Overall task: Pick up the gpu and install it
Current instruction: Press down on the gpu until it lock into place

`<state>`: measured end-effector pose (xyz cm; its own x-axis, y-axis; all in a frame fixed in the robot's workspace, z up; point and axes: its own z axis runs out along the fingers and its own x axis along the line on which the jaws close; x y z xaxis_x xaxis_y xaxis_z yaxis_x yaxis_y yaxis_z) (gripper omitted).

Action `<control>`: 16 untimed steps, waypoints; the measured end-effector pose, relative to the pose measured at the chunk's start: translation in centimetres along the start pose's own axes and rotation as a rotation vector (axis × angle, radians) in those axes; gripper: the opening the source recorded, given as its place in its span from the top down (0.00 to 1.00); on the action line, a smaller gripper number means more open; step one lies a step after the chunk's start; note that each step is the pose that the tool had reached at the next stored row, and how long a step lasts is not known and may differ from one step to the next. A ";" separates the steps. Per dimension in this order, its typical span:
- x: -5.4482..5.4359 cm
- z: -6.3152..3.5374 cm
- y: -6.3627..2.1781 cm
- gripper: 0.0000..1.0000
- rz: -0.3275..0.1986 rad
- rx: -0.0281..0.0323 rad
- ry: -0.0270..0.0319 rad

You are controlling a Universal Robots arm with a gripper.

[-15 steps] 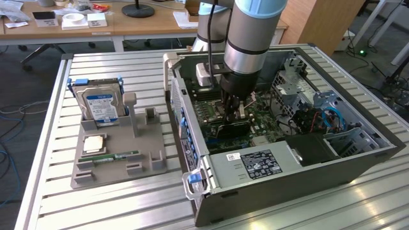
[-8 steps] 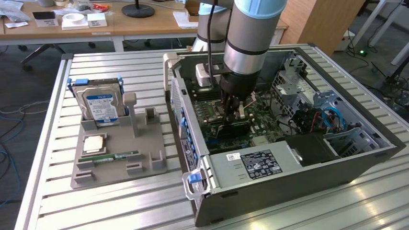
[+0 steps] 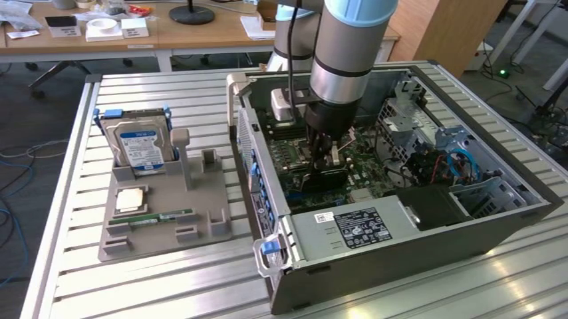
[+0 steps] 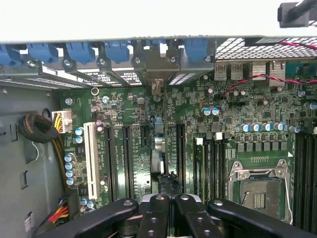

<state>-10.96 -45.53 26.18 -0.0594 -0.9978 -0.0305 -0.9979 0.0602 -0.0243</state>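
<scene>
My arm (image 3: 342, 50) is showing as a thick silver-grey tube with a pale blue cap at its upper joint and a dark band lower down. Below that I am wearing a black wrist section. My gripper (image 4: 168, 206) is showing glossy black linkage bars, each dotted with round pivot screws.

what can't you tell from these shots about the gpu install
- Whether the gpu is fully seated in its slot: edge-on in the wrist view, hidden behind the gripper in the exterior view.
- Empty processor socket: pins too small to judge.
- Hard drive label: text too small.
</scene>
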 end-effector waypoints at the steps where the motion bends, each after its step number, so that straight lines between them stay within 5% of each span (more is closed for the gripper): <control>1: 0.0 0.01 0.00 0.89 0.000 0.0000 0.0001; 16: 0.0 0.15 0.02 0.89 0.000 -0.0001 0.0000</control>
<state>-10.97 -45.56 26.03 -0.0594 -0.9978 -0.0304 -0.9979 0.0601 -0.0243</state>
